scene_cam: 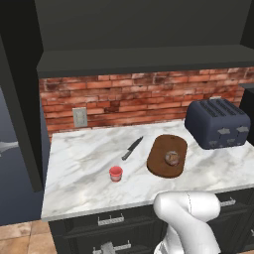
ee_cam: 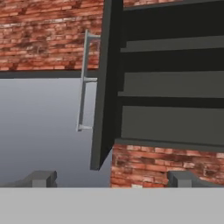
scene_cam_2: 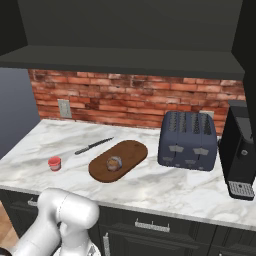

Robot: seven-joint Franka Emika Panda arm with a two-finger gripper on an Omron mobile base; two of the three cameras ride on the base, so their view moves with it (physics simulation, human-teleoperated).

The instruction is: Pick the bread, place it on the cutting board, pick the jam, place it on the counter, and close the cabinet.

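You are seeing the bread [scene_cam: 172, 158] resting on the cutting board [scene_cam: 158, 159] mid-surface and the jam [scene_cam: 115, 173] near the front edge; jaws are hanging released, empty, facing the open cabinet door [ee_cam: 104, 87], which is awaiting closing.

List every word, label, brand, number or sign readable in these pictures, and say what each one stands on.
None can be read.
The jam shows a plain red side, no label.
The toaster and the black machine beside it carry no legible markings.
The cabinet door and its shelves are blank.
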